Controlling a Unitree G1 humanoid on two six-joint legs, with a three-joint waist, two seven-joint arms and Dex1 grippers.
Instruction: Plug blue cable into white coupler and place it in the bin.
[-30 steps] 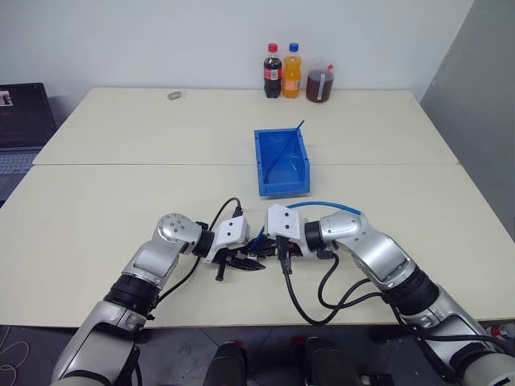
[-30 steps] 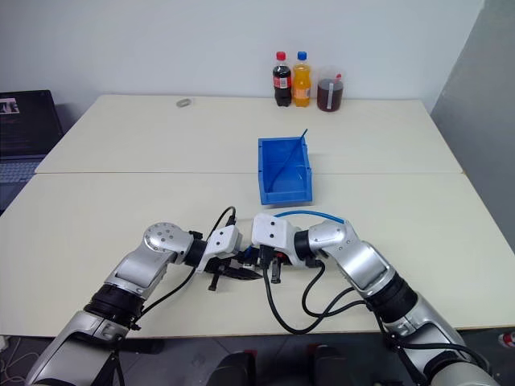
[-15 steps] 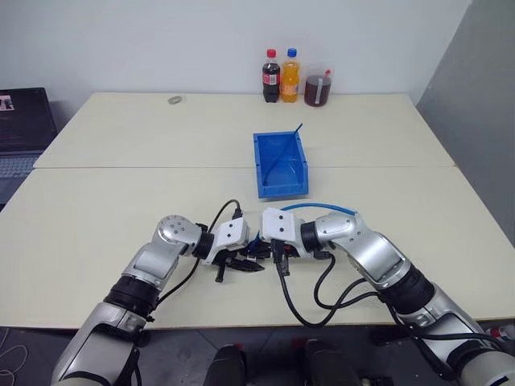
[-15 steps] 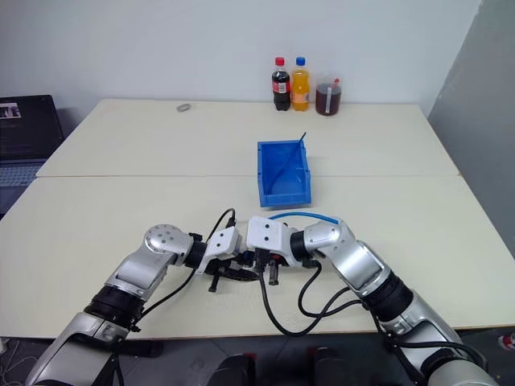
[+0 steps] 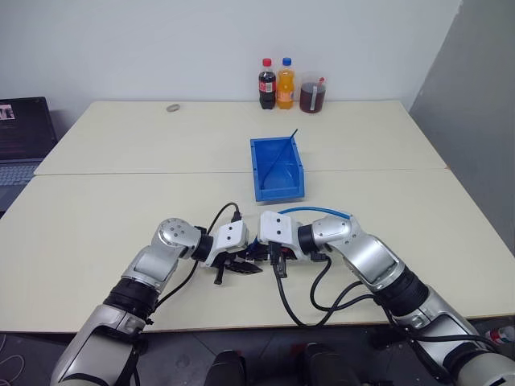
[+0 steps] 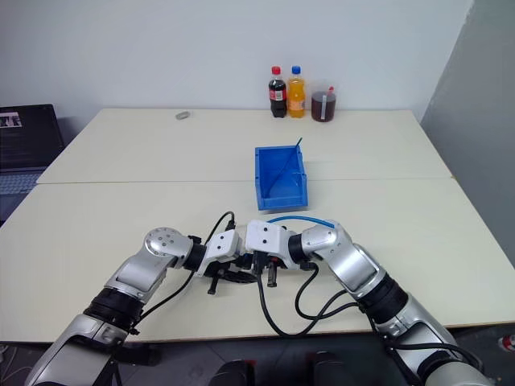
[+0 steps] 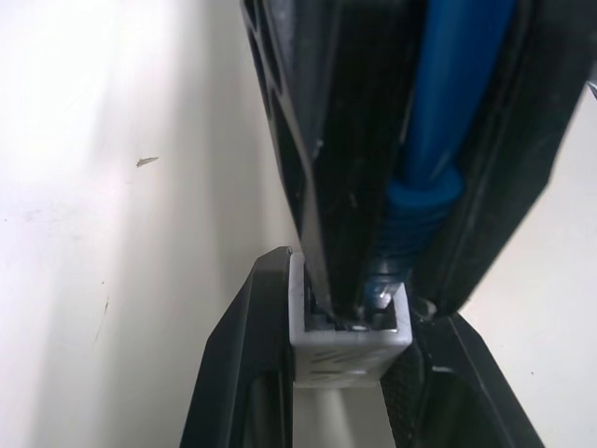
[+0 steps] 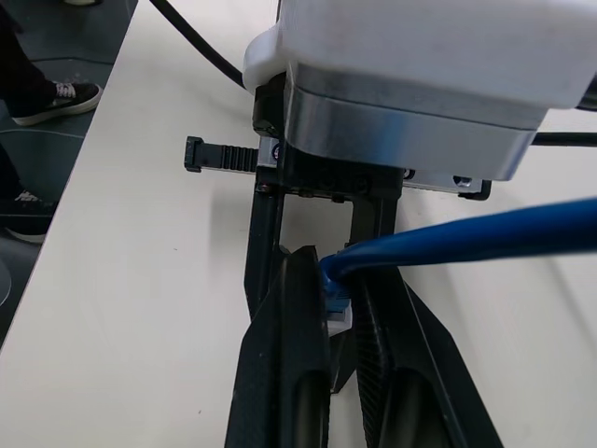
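My left gripper (image 5: 244, 268) is shut on the white coupler (image 7: 350, 338), a small boxy block pinched between its two black fingers (image 7: 235, 373) just above the table. From the other side, my right gripper (image 5: 261, 252) is shut on the plug end of the blue cable (image 7: 448, 103). The clear plug tip (image 7: 381, 291) sits at the coupler's dark opening. In the right wrist view the blue cable (image 8: 466, 233) bends down between that gripper's fingers (image 8: 289, 355). Behind the hands the cable arcs over my right wrist (image 5: 318, 211). The blue bin (image 5: 280, 193) stands farther back on the table.
Two bottles (image 5: 266, 83) and a jar of dark drink (image 5: 311, 92) line the far edge. A small grey object (image 5: 172, 107) lies at the far left. A laptop (image 5: 20, 137) sits off the table's left side. Black arm cables (image 5: 318, 293) loop near the front edge.
The whole picture has shifted as the camera moved. Both grippers keep their places and their grips.
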